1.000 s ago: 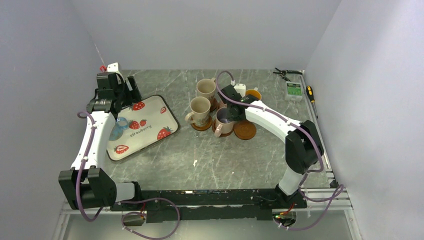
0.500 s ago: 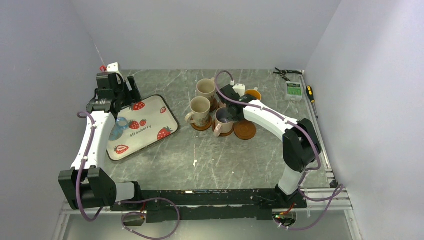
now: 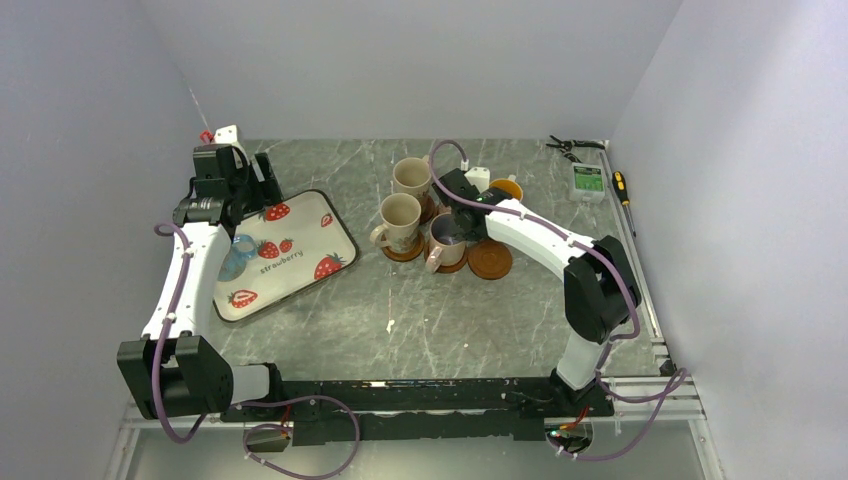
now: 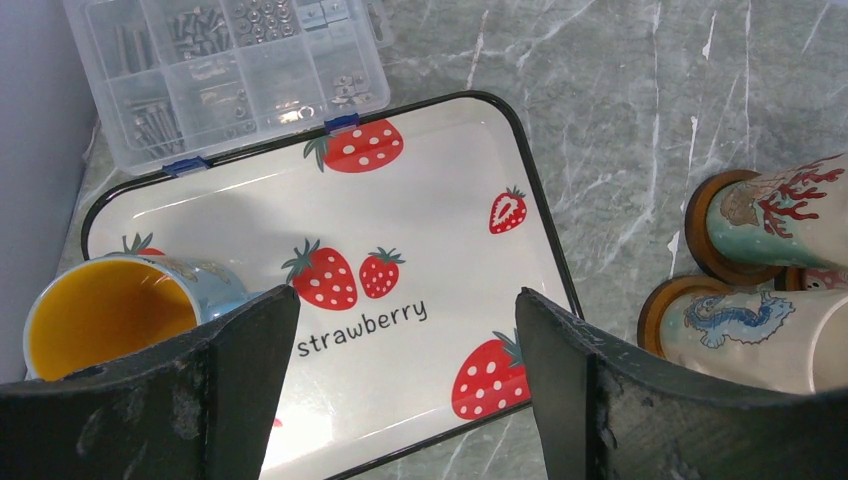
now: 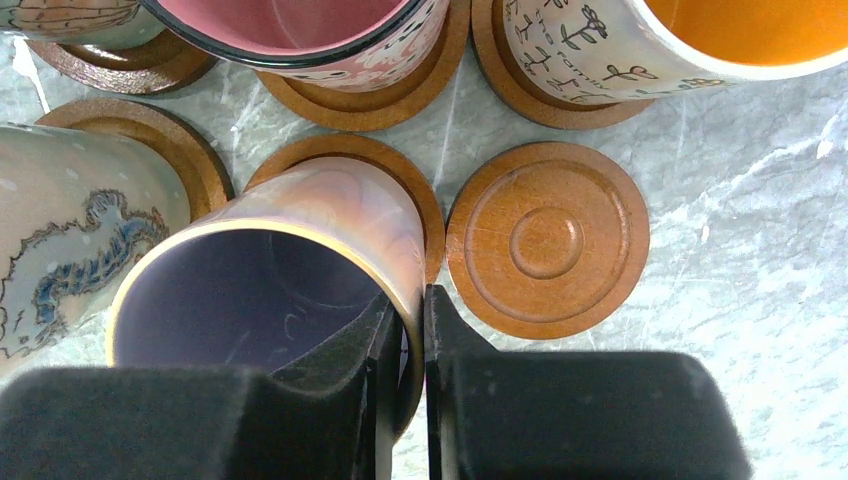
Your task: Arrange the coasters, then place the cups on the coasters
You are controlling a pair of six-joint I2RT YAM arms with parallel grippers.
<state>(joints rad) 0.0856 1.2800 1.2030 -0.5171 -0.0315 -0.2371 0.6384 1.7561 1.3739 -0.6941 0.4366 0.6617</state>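
Observation:
The right gripper (image 5: 412,330) is shut on the rim of the lavender-inside cup (image 5: 270,290), one finger inside the wall and one outside. That cup stands on a coaster (image 5: 420,200). An empty coaster (image 5: 547,238) lies just to its right. Around them on coasters stand a dragon-print cup (image 5: 70,240), a pink-inside cup (image 5: 300,25) and an orange-inside cup (image 5: 640,40). My left gripper (image 4: 400,380) hangs open over the strawberry tray (image 4: 430,240). A blue cup (image 4: 110,315) with an orange inside lies on the tray beside its left finger.
A clear box of screws (image 4: 220,70) sits behind the tray by the left wall. Pliers (image 3: 572,146), a small device (image 3: 588,180) and a screwdriver (image 3: 622,188) lie at the back right. The cup cluster (image 3: 400,215) stands mid-table.
The right arm has barely moved, and the lavender-inside cup is still on its coaster. The left arm has not moved.

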